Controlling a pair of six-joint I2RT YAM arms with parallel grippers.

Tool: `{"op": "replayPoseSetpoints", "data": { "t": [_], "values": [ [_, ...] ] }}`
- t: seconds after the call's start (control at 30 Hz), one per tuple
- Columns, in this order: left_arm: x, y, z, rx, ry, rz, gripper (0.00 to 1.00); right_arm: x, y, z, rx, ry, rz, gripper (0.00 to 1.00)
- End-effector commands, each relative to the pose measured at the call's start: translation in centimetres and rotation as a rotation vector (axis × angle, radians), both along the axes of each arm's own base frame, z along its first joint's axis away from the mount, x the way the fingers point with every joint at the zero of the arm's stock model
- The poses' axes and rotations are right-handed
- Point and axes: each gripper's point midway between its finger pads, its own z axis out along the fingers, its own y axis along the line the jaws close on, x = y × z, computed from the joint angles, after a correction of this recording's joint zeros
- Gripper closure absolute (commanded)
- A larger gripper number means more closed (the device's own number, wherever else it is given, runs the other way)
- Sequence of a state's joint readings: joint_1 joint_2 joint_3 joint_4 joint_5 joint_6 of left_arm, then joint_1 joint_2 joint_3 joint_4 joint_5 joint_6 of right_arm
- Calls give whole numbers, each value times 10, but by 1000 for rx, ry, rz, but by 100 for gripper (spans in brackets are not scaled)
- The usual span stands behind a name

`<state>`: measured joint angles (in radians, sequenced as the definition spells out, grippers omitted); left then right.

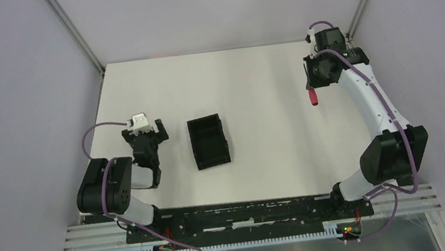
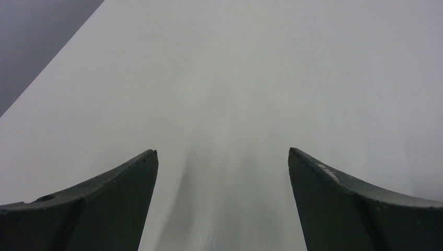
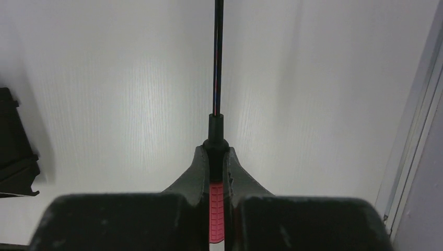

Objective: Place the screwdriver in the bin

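Note:
My right gripper [image 1: 313,89] is shut on the screwdriver [image 3: 216,204] at the far right of the table; the red handle sits between the jaws and the thin dark shaft [image 3: 218,57] points away from them. The red handle also shows in the top view [image 1: 313,97] below the gripper. The black ribbed bin [image 1: 208,142] stands open-topped in the middle of the table, well left of the right gripper; its edge shows at the left of the right wrist view [image 3: 14,141]. My left gripper [image 1: 146,133] is open and empty, left of the bin, over bare table [image 2: 222,154].
The white table [image 1: 253,83] is enclosed by grey walls. A metal frame post [image 3: 412,151] runs along the right edge close to my right gripper. The arm bases sit on a rail at the near edge.

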<state>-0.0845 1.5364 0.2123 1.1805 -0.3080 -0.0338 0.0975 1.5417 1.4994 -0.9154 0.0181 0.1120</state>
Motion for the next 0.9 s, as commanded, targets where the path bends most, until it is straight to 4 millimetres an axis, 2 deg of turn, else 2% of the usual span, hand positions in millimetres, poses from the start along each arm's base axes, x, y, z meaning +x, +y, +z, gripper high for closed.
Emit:
{"op": "replayPoseSetpoints", "data": {
  "t": [0.0,0.03,0.1,0.13,0.23,0.3,0.33,0.37,0.53,0.6,0.73,0.8,0.87],
  "values": [
    [7,-1,13,-17,-51,2,0,-11,32,18,82,-29,-11,100],
    [7,-1,13,-17,-51,1,0,-9,58,22,109,-58,33,100],
    [7,-1,13,-17,-51,3,0,-9,124,31,171,-118,153,100],
    [7,-1,13,-16,-51,2,0,-14,166,36,239,-137,242,100],
    [7,-1,13,-16,-51,2,0,-34,264,48,367,-188,444,100],
    [7,-1,13,-17,-51,2,0,-45,309,44,373,-213,542,100],
    [7,-1,13,-17,-51,2,0,-46,322,44,359,-225,567,100],
    [7,-1,13,-17,-51,2,0,-48,336,33,328,-218,598,100],
    [7,0,13,-17,-51,3,0,-50,372,-13,182,-203,692,100],
    [7,-1,13,-17,-51,2,0,-51,378,-30,159,-188,711,100],
    [7,-1,13,-17,-51,2,0,-55,379,-57,122,-137,723,100],
    [7,-1,13,-17,-51,2,0,-58,378,-63,115,-119,732,94],
    [7,-1,13,-17,-51,3,0,-62,378,-67,117,-111,741,84]
  ]
}}
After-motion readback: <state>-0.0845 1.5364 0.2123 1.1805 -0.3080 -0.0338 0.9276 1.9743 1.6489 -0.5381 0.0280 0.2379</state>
